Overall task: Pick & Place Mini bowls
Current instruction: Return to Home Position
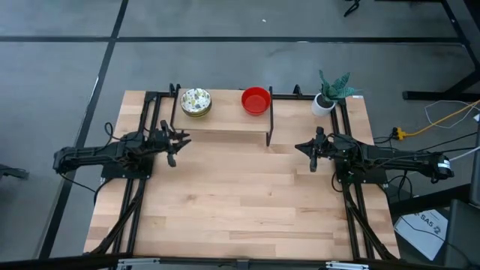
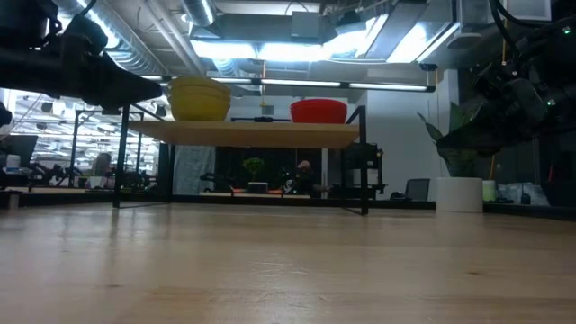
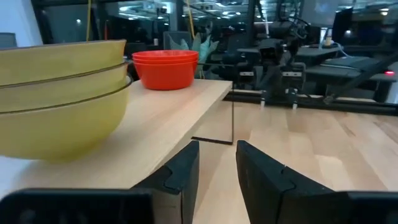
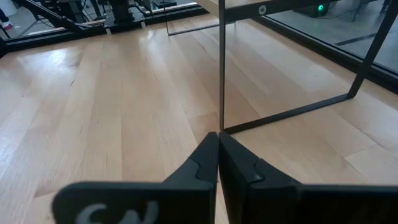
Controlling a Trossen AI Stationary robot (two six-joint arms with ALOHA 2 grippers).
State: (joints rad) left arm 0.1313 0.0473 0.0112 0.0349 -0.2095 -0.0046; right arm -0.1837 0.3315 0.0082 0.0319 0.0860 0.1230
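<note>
- Pale wooden tabletop [image 1: 240,210]: I see no bowl on it
- Left gripper [image 3: 217,152]: dark fingers apart with a clear gap and nothing between them; it hangs at the table's left side, just in front of the shelf's left end
- Right gripper [image 4: 217,142]: fingers pressed together, holding nothing; it is at the table's right side, near the shelf's right leg
- Low wooden shelf on a black metal frame [image 1: 225,121]: along the far edge, carrying both stacks
- Stack of white bowls with green-yellow speckled pattern [image 1: 196,101]: on the shelf's left part, three nested
- Stack of plain red round bowls [image 1: 256,100]: on the shelf's right part, apart from the patterned stack
- White pot with a green plant [image 1: 324,103]: far right corner, just past the shelf end
- Progress, my reading: placing looks finished, and only parking both arms is left
</note>
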